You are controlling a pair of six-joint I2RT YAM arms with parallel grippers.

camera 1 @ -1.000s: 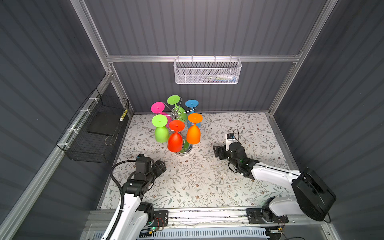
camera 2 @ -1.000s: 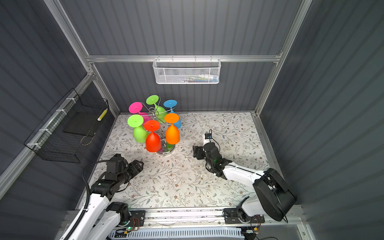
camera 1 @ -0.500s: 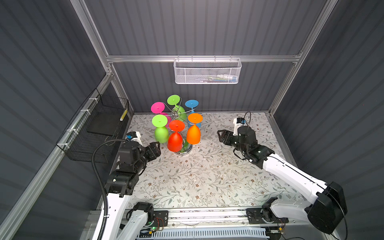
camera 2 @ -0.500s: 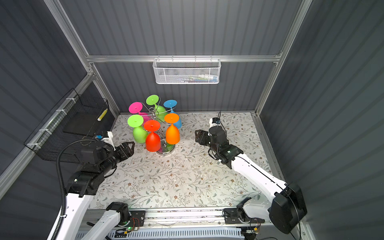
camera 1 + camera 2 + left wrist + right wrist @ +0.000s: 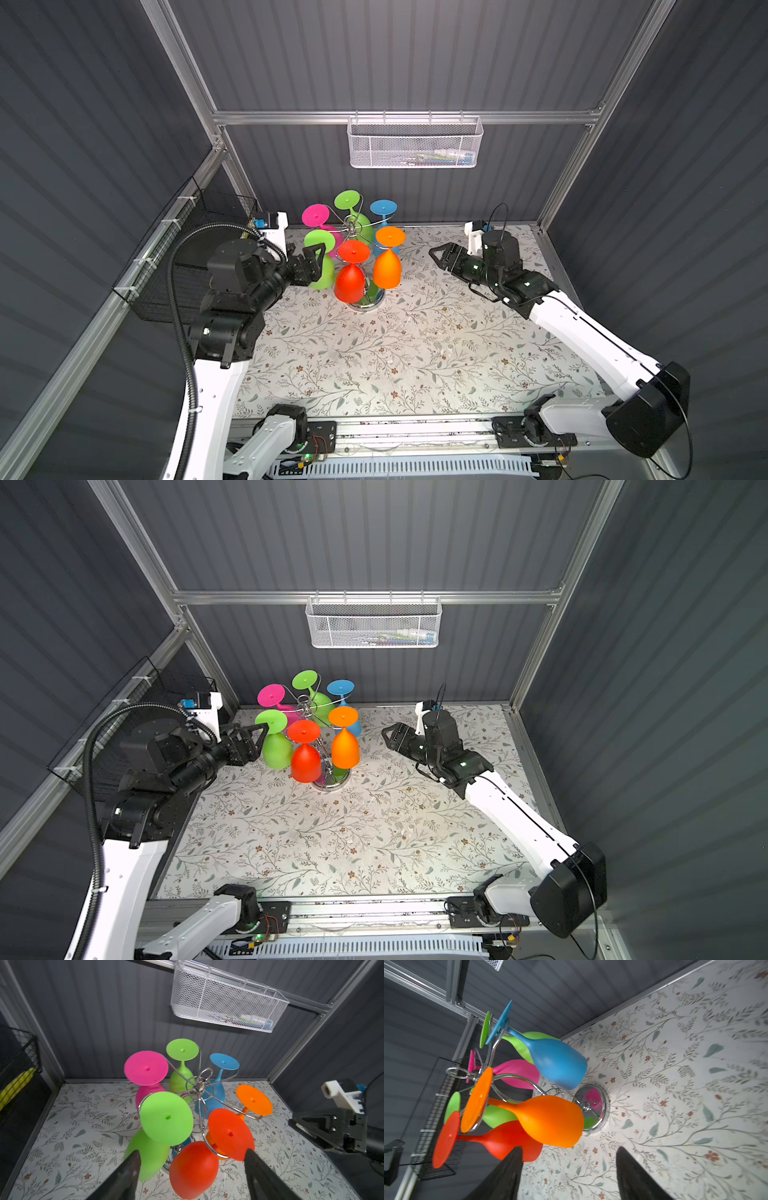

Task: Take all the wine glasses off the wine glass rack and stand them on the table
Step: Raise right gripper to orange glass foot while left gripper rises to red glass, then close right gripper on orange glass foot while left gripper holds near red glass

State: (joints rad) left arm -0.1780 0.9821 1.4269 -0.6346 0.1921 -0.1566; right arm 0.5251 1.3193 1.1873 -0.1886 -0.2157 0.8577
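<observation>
Standing toward the back of the floral tabletop (image 5: 415, 340), left of its middle, the chrome wine glass rack (image 5: 352, 227) carries six plastic glasses, each hung upside down by its foot from a curled wire arm. The pink wine glass (image 5: 316, 216), the rear green wine glass (image 5: 347, 200) and the blue wine glass (image 5: 384, 208) hang on the far side. The lime-green wine glass (image 5: 326, 276), the red wine glass (image 5: 350, 282) and the orange wine glass (image 5: 387, 270) hang on the near side. The left gripper (image 5: 318, 264) is raised off the table on the rack's left, higher than the lime-green bowl and right up against it in both top views, though I cannot tell whether it touches. Its jaws stand wide apart and hold nothing. From its wrist camera the two fingers (image 5: 133, 1165) frame the lime-green bowl and the foot of the red glass just ahead. The right gripper (image 5: 436, 258) hangs on the opposite side, well apart from the rack and pointing toward the orange glass. Its jaws are also spread and empty, with mostly tabletop between the fingers (image 5: 512, 1167) in its wrist view.
</observation>
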